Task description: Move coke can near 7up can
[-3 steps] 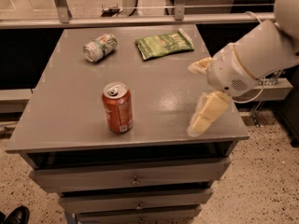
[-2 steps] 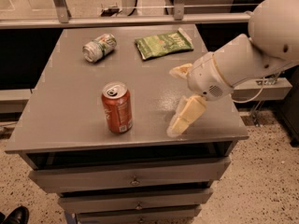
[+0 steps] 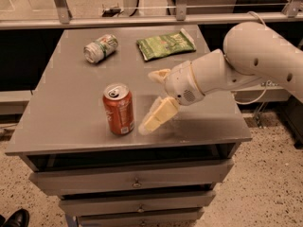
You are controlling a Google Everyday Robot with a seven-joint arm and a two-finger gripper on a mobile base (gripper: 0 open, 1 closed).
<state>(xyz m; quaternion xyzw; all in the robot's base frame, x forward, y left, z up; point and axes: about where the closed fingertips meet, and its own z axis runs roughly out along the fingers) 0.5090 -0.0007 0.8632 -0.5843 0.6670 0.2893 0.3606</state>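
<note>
The coke can (image 3: 119, 109), red-orange with a silver top, stands upright near the front of the grey table (image 3: 66, 108). The 7up can (image 3: 100, 48), green and silver-white, lies on its side at the back left of the table. My gripper (image 3: 150, 100) is just right of the coke can, close to it but apart from it. Its two cream fingers are spread: one fingertip (image 3: 152, 122) low near the can's base, the other (image 3: 158, 74) farther back. It is open and holds nothing.
A flat green snack bag (image 3: 165, 45) lies at the back of the table, right of the 7up can. Drawers sit below the table's front edge. A metal rail runs behind the table. A dark shoe (image 3: 14, 218) shows on the floor at bottom left.
My gripper has moved left across the table from the right edge toward the coke can. The cans and the bag have not moved.
</note>
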